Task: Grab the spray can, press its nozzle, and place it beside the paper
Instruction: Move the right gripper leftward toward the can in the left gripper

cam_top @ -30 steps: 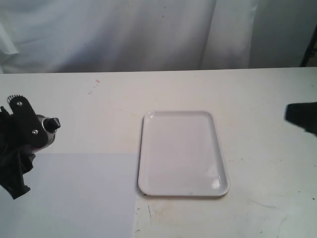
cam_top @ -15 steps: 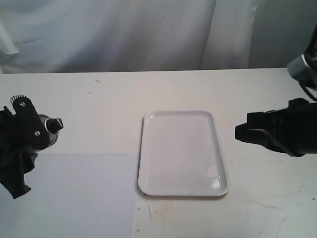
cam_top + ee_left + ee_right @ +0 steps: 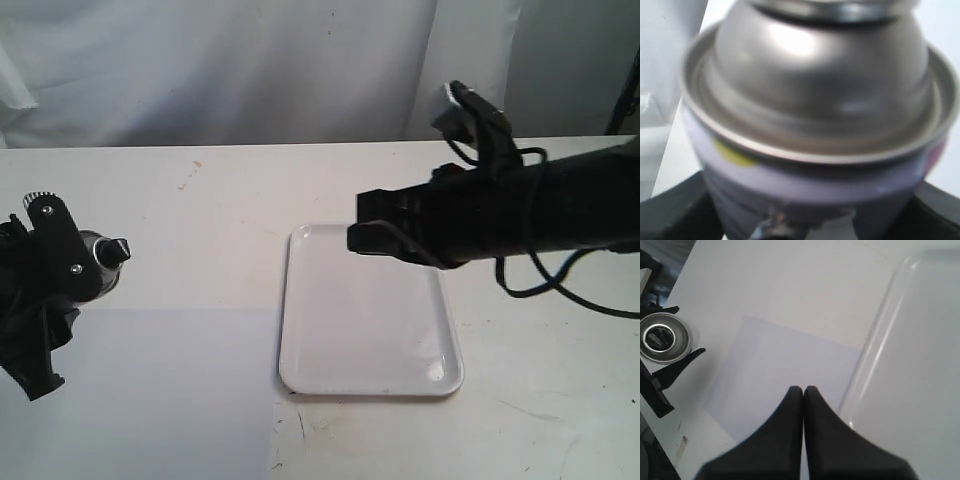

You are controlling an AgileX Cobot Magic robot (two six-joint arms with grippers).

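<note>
My left gripper [image 3: 70, 262] is shut on the spray can [image 3: 97, 262] at the far left, just beyond the paper's [image 3: 150, 395] far edge. The can lies tilted, its silver dome and black nozzle [image 3: 113, 250] pointing right. Up close, the dome [image 3: 820, 75] and dotted label [image 3: 810, 182] fill the left wrist view, with black fingers [image 3: 670, 212] on either side. My right gripper [image 3: 362, 222] is shut and empty, hovering over the tray's far left part. From the right wrist view its tips [image 3: 803, 389] face the paper [image 3: 780, 370] and the can's top [image 3: 665, 337].
A glossy white tray [image 3: 300, 370] lies right of the paper on the pale tabletop [image 3: 230, 200]. The right arm and its cable [image 3: 540, 280] stretch over the tray's far right. A white curtain [image 3: 250, 70] hangs behind the table.
The right arm has swept in from the right edge to above the tray, its gripper shut. The left gripper and can have barely moved.
</note>
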